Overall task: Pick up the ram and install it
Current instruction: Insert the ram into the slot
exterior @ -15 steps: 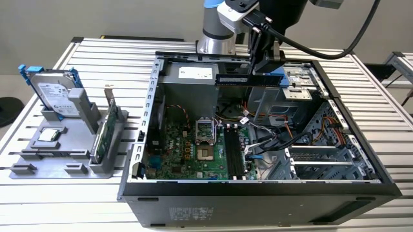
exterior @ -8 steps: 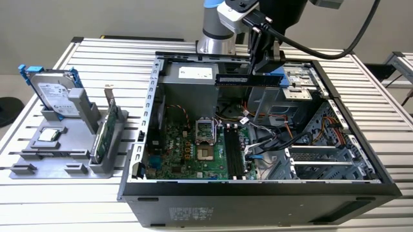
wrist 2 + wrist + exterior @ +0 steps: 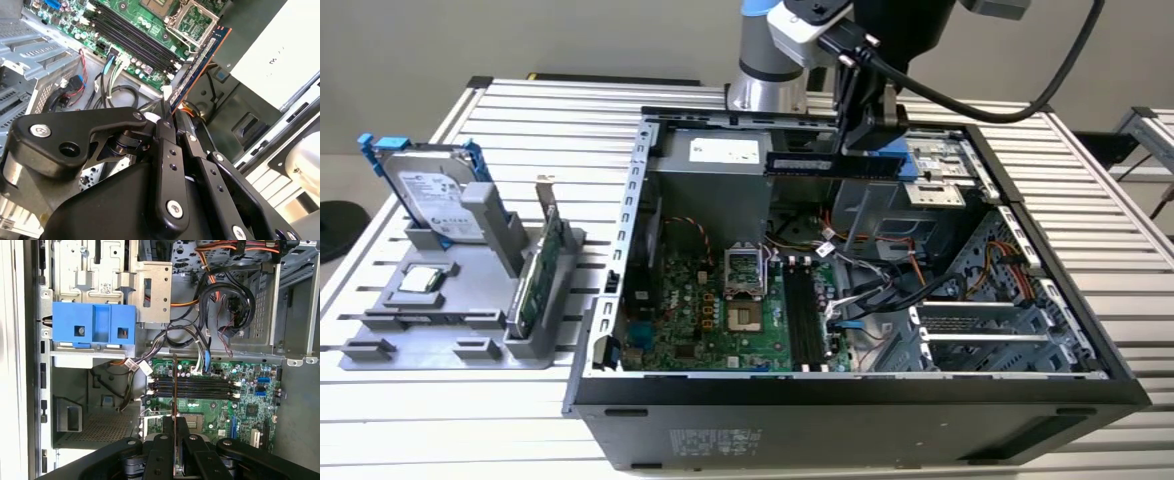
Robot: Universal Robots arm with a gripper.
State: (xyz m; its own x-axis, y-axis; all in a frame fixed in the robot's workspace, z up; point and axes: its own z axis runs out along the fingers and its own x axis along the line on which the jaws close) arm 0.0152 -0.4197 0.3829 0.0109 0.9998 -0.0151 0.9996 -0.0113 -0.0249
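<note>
Grips the ram (image 3: 834, 164) in the gripper (image 3: 865, 150): claw clamped on the thin board, one flat black bar on each face. Presents as a long, narrow, flat stick, dark with a bluish tint, held level in the exterior view. Hangs above the open computer case (image 3: 854, 395), toward its far side, apart from the motherboard (image 3: 700, 320) and crosswise to the slots (image 3: 803, 322).

Lists the fingers (image 3: 165, 150) as matte black metal bars, straight-edged, studded with round silver screw heads. In the second wrist view, closed tight about the middle of the stick, its blue face and thin orange edge running out beyond the tips.

Computer case: black sheet-metal box, lid off, with grey perforated panels and bare steel cages inside. Motherboard: green, flat, dotted with small cylindrical parts, with a square silver socket frame (image 3: 740, 272) beside the long black slots. Loose cables (image 3: 881, 285) in black, white and orange. In the first wrist view, a boxy, smooth blue plastic bracket (image 3: 95, 322) fixed on a grey steel cage.

At the exterior view's left, well apart from the case: a grey moulded stand (image 3: 420, 330) bearing a silver hard drive (image 3: 434, 195) with blue rails, on edge and tilted, and a green card (image 3: 536, 275) with a metal bracket, also on edge. Under all, a table (image 3: 454, 430) of ribbed aluminium slats.
</note>
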